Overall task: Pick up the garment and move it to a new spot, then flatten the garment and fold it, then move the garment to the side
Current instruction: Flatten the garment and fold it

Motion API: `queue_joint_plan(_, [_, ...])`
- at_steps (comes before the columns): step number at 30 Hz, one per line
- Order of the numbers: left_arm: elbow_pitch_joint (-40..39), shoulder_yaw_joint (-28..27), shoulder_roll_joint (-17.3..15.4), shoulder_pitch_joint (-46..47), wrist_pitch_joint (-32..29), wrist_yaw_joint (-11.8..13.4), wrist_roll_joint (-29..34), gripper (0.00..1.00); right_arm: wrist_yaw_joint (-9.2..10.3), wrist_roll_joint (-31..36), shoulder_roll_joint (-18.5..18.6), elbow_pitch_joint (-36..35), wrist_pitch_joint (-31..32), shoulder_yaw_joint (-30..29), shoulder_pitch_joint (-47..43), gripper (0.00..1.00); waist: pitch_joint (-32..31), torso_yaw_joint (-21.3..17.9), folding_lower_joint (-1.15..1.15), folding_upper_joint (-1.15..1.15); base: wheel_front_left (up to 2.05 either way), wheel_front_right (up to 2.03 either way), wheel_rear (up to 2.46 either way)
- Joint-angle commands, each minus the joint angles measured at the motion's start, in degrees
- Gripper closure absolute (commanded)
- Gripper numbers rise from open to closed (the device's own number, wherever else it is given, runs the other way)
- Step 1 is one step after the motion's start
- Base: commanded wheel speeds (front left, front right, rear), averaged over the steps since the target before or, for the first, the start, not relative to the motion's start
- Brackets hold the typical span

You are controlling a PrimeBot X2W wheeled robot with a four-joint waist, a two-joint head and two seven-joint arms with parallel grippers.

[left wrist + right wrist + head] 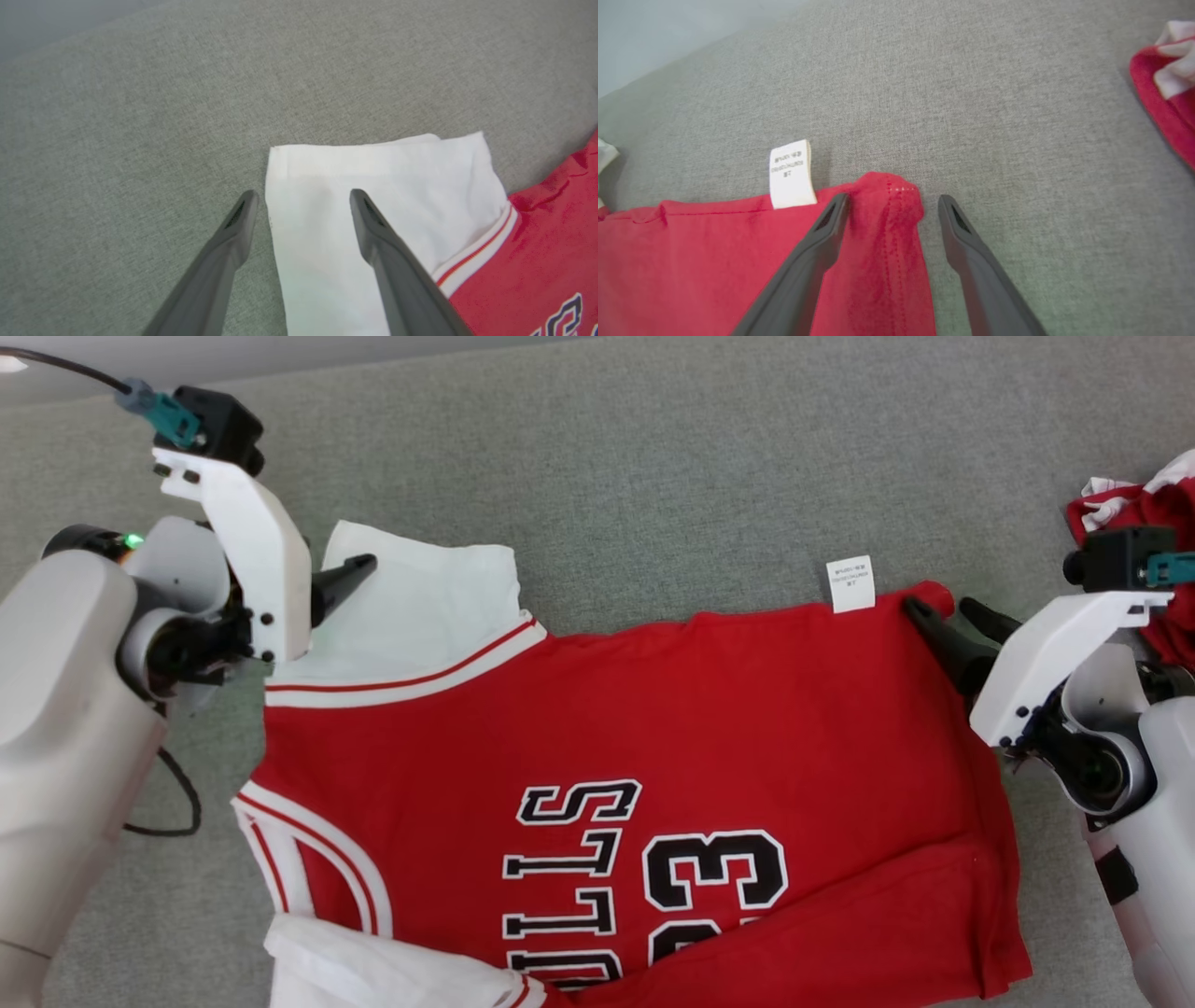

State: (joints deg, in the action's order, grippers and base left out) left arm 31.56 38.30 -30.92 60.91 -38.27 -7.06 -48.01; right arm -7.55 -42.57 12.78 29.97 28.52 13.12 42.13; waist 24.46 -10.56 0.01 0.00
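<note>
Jersey (653,737) spread, grey surface (653,457) beyond far edge

Bright red jersey (766,709), white sleeves (420,602), red-and-white striped trim (411,686), black lettering (579,801) outlined white, white label (850,584), and it's all on heathered grey cloth (653,448).

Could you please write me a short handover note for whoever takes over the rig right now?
Left gripper: open, fingers either side of the white sleeve edge, gripping nothing.
Right gripper: open, straddling the red jersey hem corner beside the white label, gripping nothing.
Jersey: spread on the grey surface, print up. A second red-and-white garment lies at the robot's far right.
Done: jersey appears placed and largely flattened.
Left: probably grasp both corners, fold, move it aside.
</note>
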Motion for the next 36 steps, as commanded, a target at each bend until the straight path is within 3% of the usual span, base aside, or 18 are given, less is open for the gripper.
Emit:
queue_joint_plan(1, [0.7, 0.3, 0.0, 0.8, -0.3, -0.2, -0.6, 0.00, 0.15, -0.7, 0.5, 0.5, -0.1, 0.5, 1.0, 0.00, 0.5, -0.2, -0.01, 0.00, 0.00, 0.00, 0.00])
queue_joint_plan(11, [5.4, 3.2, 0.1, 4.5, 0.1, -0.5, -2.0, 0.00, 0.14, -6.0, 0.8, 1.0, 2.4, 9.8, 3.3, 0.00, 2.5, -1.3, -0.01, 0.00, 0.00, 0.00, 0.00])
queue_joint_plan(16, [4.7, 5.8, -0.1, 4.6, -1.5, -0.5, -4.7, 0.04, 0.12, -8.0, 1.8, -0.1, 2.0, 13.2, 3.0, 0.33, 2.6, -1.7, -0.01, 0.00, 0.00, 0.00, 0.00])
queue_joint_plan(17, [4.6, 6.2, -0.4, 4.7, -1.9, -0.5, -5.3, 0.51, 0.12, -8.4, 2.1, -0.3, 1.8, 13.7, 2.9, 0.54, 2.5, -1.8, -0.01, 0.00, 0.00, 0.00, 0.00])
queue_joint_plan(18, [4.7, 6.6, -0.8, 4.8, -1.9, -0.5, -5.3, 0.67, 0.11, -8.7, 2.4, -0.4, 1.4, 14.2, 2.8, 0.71, 2.5, -1.9, -0.01, 0.00, 0.00, 0.00, 0.00])
queue_joint_plan(19, [4.9, 7.1, -1.2, 5.0, -1.6, -0.5, -5.1, 0.91, 0.11, -8.8, 2.7, -0.6, 0.6, 14.5, 2.8, 0.94, 2.4, -1.9, -0.01, 0.00, 0.00, 0.00, 0.00])
queue_joint_plan(20, [5.2, 7.3, -1.6, 5.3, -1.1, -0.5, -4.7, 1.00, 0.11, -9.0, 2.9, -0.5, -0.2, 14.6, 2.9, 1.00, 2.2, -1.9, -0.01, 0.00, 0.00, 0.00, 0.00])
queue_joint_plan(29, [8.4, 7.8, -1.7, 6.7, 5.0, -0.4, -3.9, 1.00, 0.12, -9.0, 4.0, 1.9, -10.5, 14.4, 4.6, 1.00, 0.3, -1.4, -0.01, 0.00, 0.00, 0.00, 0.00])
queue_joint_plan(36, [9.1, 9.4, -1.0, 5.1, 6.2, -0.4, -6.0, 1.00, 0.14, -9.7, 4.3, 5.6, -14.4, 14.9, 4.1, 1.00, -3.4, -0.2, -0.01, 0.00, 0.00, 0.00, 0.00])
